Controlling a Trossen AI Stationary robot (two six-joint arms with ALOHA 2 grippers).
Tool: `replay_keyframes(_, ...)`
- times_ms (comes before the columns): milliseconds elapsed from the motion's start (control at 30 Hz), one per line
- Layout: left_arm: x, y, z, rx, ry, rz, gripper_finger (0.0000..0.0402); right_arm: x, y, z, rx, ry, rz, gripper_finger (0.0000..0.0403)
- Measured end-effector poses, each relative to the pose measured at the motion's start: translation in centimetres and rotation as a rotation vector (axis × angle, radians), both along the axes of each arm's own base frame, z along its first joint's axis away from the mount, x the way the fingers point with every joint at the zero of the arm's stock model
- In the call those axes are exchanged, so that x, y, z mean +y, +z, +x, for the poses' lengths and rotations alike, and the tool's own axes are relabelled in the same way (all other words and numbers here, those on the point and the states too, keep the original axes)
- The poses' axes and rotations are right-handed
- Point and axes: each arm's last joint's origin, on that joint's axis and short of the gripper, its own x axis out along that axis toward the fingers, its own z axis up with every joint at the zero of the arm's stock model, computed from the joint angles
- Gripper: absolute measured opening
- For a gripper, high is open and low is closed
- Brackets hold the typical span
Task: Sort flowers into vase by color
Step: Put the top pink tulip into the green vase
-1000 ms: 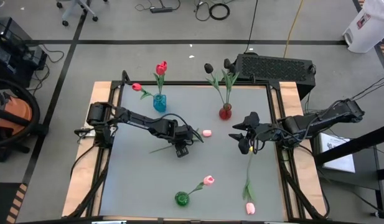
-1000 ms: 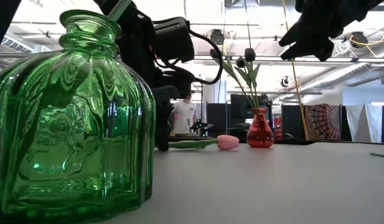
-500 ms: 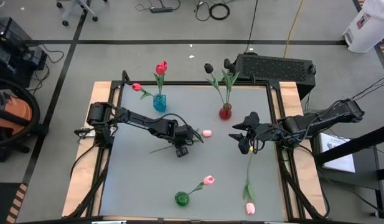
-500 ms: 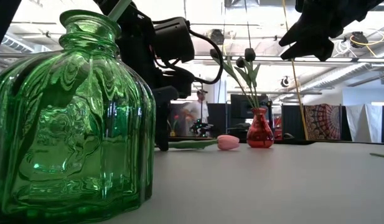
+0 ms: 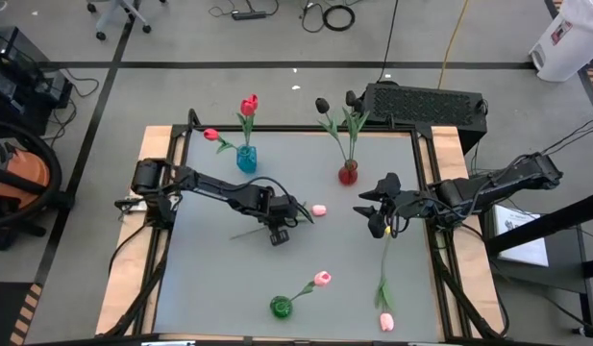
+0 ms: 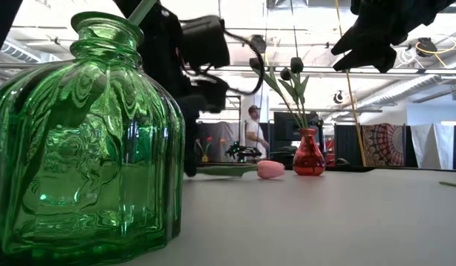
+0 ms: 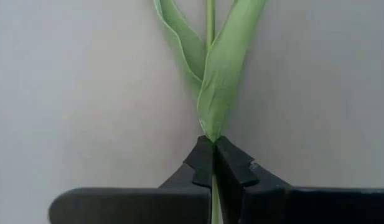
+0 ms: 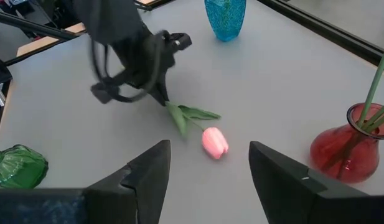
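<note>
A pink tulip lies mid-table, its head toward the right and its stem running left. My left gripper stands over it, shut on the stem. The green vase at the near edge holds one pink tulip. The blue vase holds red tulips. The red vase holds black tulips. Another pink tulip lies near the right front edge. My right gripper hovers open right of centre, holding nothing. My left gripper pinches the tulip's thin stem between its two fingertips, right below where the leaves branch off. The fingers come from above, nearly straight down, and stand across the stem. The pink head rests on the table.
A black box stands beyond the table's far right corner. Wooden strips edge the table left and right. Bare grey surface lies between the held tulip and the green vase. A person moves in the room behind, seen in the low view.
My left gripper has taken hold of the pink tulip's stem and risen very slightly. The stem has come a little off the table while the head stays down, slightly turned.
</note>
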Motion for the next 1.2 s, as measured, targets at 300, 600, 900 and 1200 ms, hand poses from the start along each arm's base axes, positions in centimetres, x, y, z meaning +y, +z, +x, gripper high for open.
replay_keyframes(300,-1.3,5.0,0.6,-0.177,-0.036,-0.006,0.0003,0.0,0.0,0.0,0.000,0.000,0.000,0.0210)
replay_keyframes(600,-1.5,9.9,0.0,-0.346,-0.036,-0.005,0.0002,0.0,0.0,0.0,0.000,0.000,0.000,0.0210)
replay_keyframes(900,-1.4,13.6,-1.7,-0.470,-0.028,-0.006,0.0002,0.0,0.1,0.0,-0.007,0.000,0.002,0.0210)
replay_keyframes(1200,-1.4,17.1,-3.7,-0.614,-0.015,-0.029,0.0002,0.0,0.1,0.0,-0.007,0.000,0.002,0.0210)
